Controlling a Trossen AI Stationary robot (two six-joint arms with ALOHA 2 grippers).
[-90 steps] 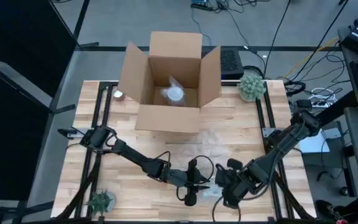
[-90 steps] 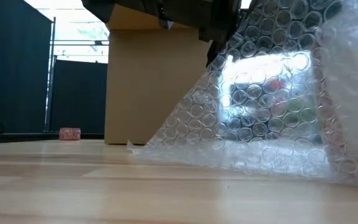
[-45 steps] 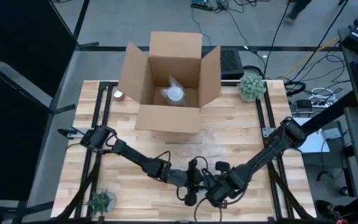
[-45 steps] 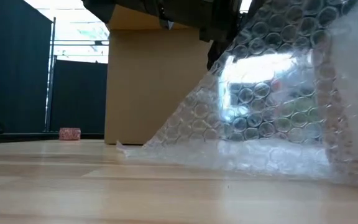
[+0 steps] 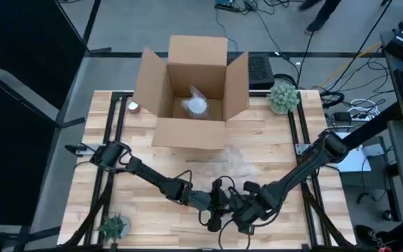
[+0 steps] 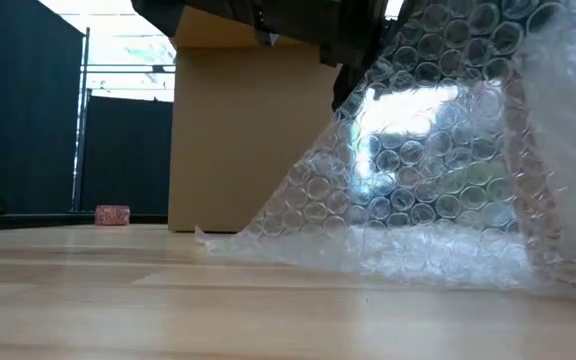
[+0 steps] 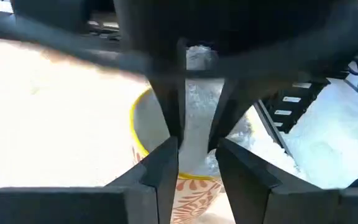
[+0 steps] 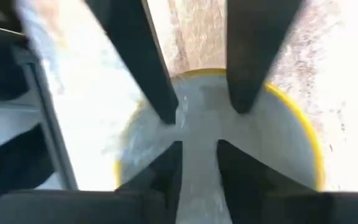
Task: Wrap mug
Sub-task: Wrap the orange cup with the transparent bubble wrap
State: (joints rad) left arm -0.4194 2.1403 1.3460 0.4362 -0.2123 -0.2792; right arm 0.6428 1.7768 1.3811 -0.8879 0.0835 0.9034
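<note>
Two grippers meet at the table's near edge: the left gripper is clamped on bubble wrap over the yellow-rimmed mug, while the right gripper, which has barely moved since a second ago, spreads its fingers above the mug. Behind stands an open cardboard box, with a small plant to its right.

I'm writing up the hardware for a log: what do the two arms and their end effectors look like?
Both arms are dark, slim and jointed, with black cables looping near the wrists. The left end effector and the right end effector each have two flat, dark, straight fingers. No markings are readable on them.
</note>
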